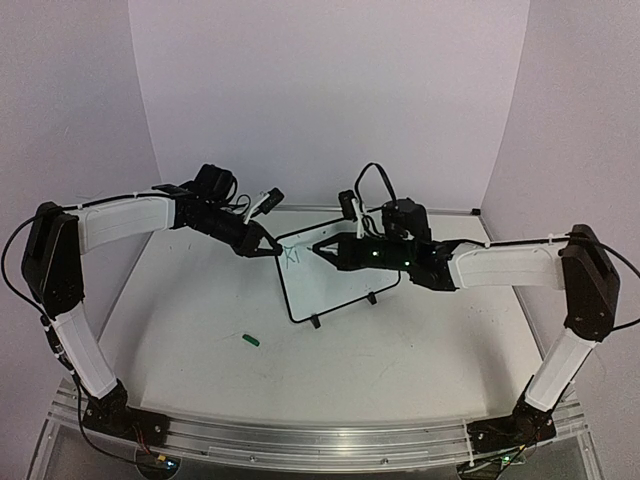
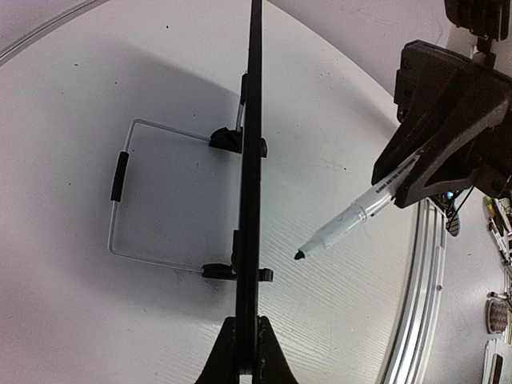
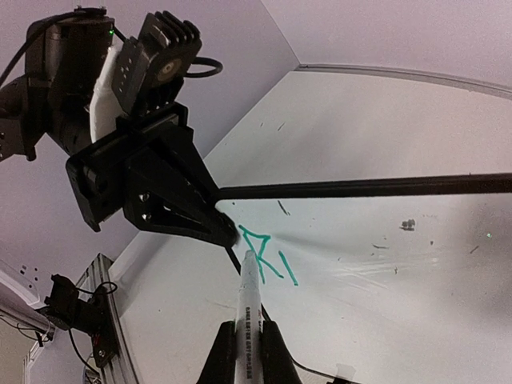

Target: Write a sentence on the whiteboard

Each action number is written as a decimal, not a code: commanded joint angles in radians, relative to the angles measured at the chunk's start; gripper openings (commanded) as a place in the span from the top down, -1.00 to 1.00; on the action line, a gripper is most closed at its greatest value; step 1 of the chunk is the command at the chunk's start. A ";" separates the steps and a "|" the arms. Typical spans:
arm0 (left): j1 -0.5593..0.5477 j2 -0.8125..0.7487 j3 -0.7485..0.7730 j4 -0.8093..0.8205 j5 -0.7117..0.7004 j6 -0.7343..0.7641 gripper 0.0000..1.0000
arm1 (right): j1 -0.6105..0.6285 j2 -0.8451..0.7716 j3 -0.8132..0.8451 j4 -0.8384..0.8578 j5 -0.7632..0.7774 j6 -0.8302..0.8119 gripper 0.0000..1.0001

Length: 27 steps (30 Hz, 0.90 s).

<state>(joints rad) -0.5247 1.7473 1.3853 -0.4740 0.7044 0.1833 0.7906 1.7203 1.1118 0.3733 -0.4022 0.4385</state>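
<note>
While the left fingers pinch the whiteboard by its frame, the right fingers clamp a marker, tip at the sentence.

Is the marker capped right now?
No, the marker held by the right end effector shows a bare, dark writing tip.

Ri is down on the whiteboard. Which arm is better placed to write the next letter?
Right. The right pincer is shut on the marker, whose tip points at the whiteboard beside the green letters. The left pincer is clamped on the whiteboard's corner, holding it.
</note>
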 commanded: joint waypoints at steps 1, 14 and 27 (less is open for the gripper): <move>-0.011 0.001 0.012 -0.049 -0.049 0.034 1.00 | -0.004 0.025 0.054 0.040 0.018 -0.007 1.00; -0.015 0.003 0.014 -0.052 -0.052 0.035 1.00 | -0.004 0.054 0.067 0.045 0.047 -0.006 1.00; -0.017 0.003 0.014 -0.054 -0.057 0.039 1.00 | -0.004 0.034 0.042 0.062 0.059 -0.009 1.00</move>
<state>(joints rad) -0.5259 1.7473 1.3857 -0.4744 0.7013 0.1833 0.7906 1.7660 1.1374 0.3889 -0.3599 0.4381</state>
